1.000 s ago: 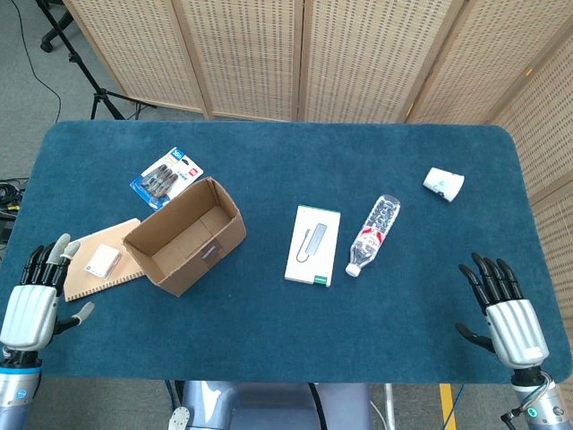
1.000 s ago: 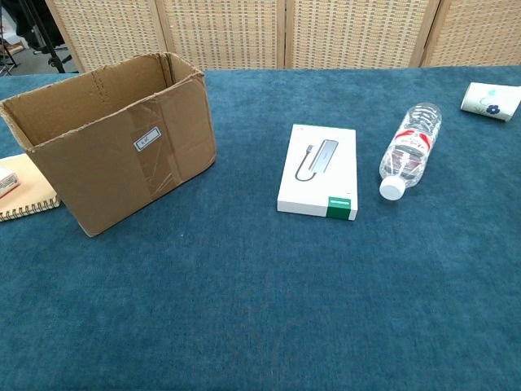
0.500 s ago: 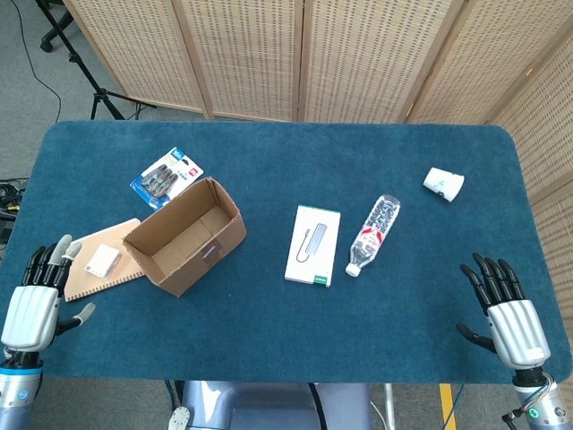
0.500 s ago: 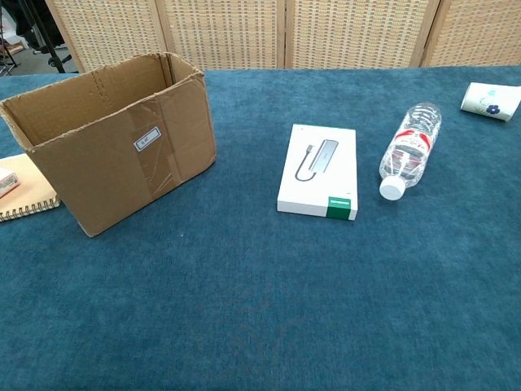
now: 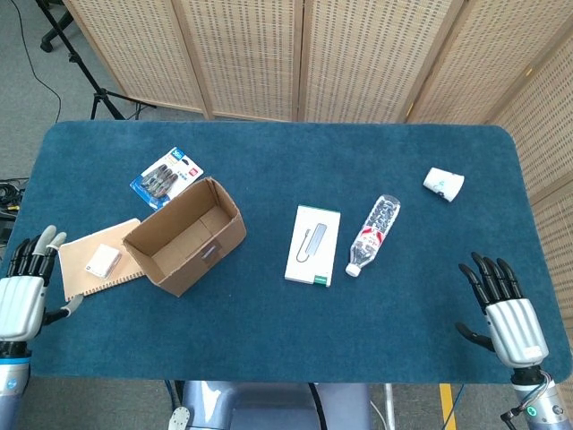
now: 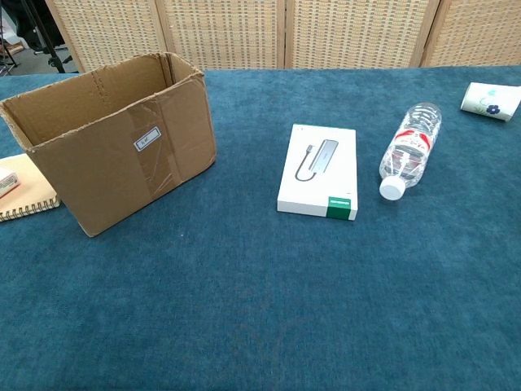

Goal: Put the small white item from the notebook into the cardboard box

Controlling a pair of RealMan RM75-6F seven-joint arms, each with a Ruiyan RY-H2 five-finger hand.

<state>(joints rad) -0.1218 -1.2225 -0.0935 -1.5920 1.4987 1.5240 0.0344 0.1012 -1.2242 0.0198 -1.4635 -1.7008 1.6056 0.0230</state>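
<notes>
The small white item (image 5: 102, 260) lies flat on the tan spiral notebook (image 5: 85, 277) at the table's left; only its edge (image 6: 6, 182) shows in the chest view. Right beside the notebook stands the open, empty cardboard box (image 5: 184, 235), large at the left of the chest view (image 6: 114, 138). My left hand (image 5: 24, 291) hovers at the table's left edge, just left of the notebook, fingers spread and holding nothing. My right hand (image 5: 503, 311) is at the front right corner, also open and empty. Neither hand appears in the chest view.
A blue blister pack (image 5: 166, 176) lies behind the box. A white flat product box (image 5: 313, 245) and a lying water bottle (image 5: 373, 233) sit mid-table. A small white paper cup rests at the far right. Wicker screens stand behind the table.
My left hand has drifted left and slightly back, away from the notebook toward the table's edge. The right hand and all objects stay put.
</notes>
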